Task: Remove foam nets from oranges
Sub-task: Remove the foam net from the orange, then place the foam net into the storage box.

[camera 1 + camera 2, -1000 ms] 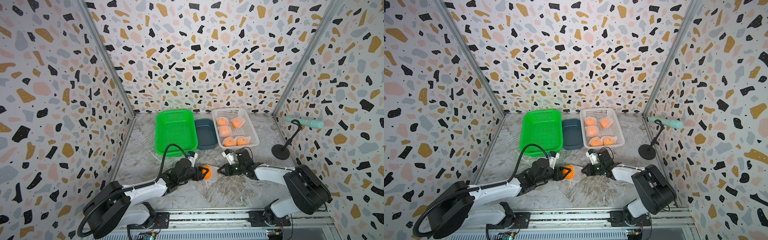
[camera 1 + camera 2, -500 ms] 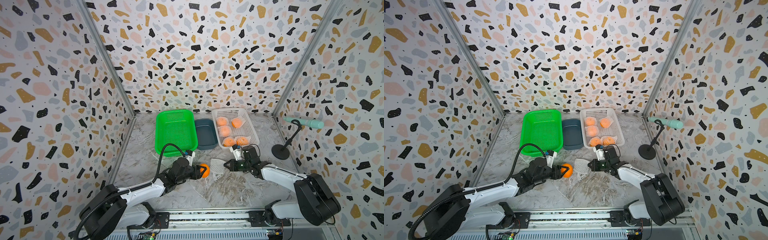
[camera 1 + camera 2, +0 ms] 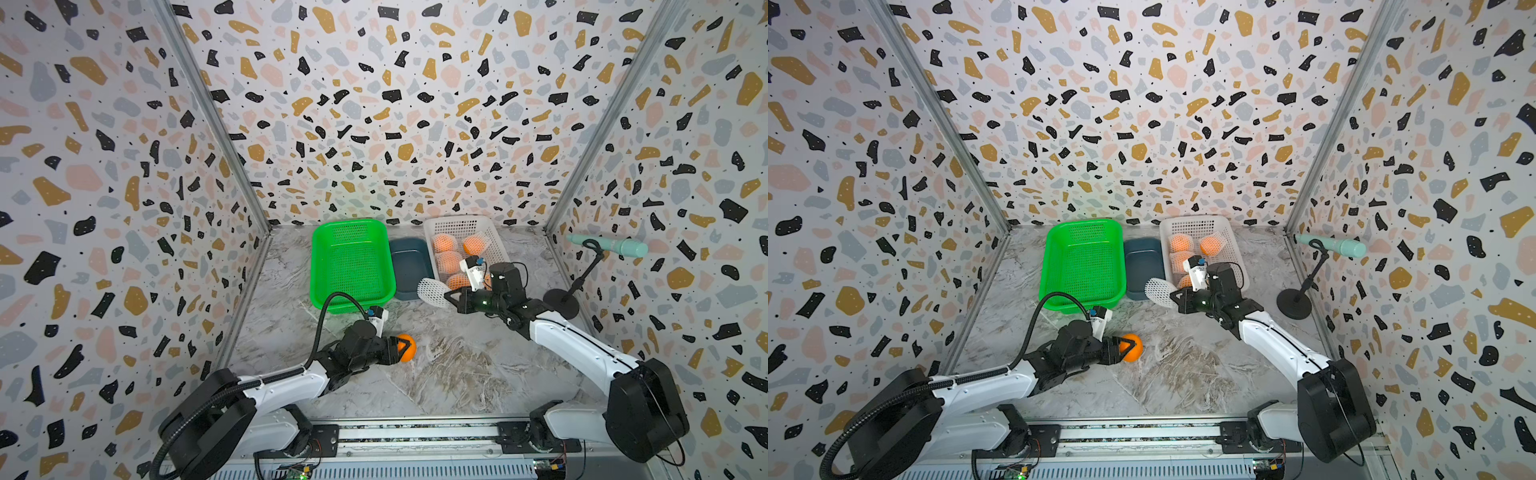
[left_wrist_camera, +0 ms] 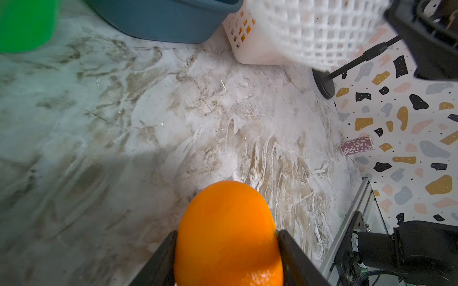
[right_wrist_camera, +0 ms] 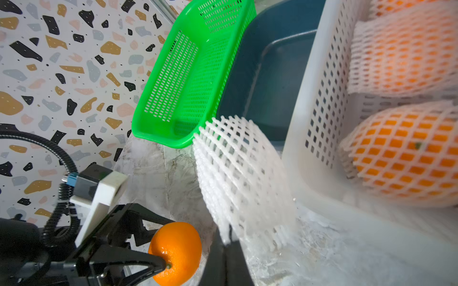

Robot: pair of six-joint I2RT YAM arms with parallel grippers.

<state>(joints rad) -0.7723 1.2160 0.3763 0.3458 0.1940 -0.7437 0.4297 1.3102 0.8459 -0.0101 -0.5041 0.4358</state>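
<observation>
- Since a second ago the foam net [image 3: 431, 291] has come clear off the fruit and travelled with my right arm towards the white basket [image 3: 457, 224].
- Nearest me, well short of the white basket, my left fingers [image 3: 390, 352] grasp the bare orange [image 3: 407, 349], low by the worktop [image 3: 457, 374]; touching it or not, I cannot tell.
- Farther on, my right fingers [image 3: 453, 299] are clenched on the net's edge, holding it aloft just off the white basket's near corner.
- Inside the white basket the netted oranges [image 3: 444, 243] wait; I judge one finished, with this net still to be dropped.
</observation>
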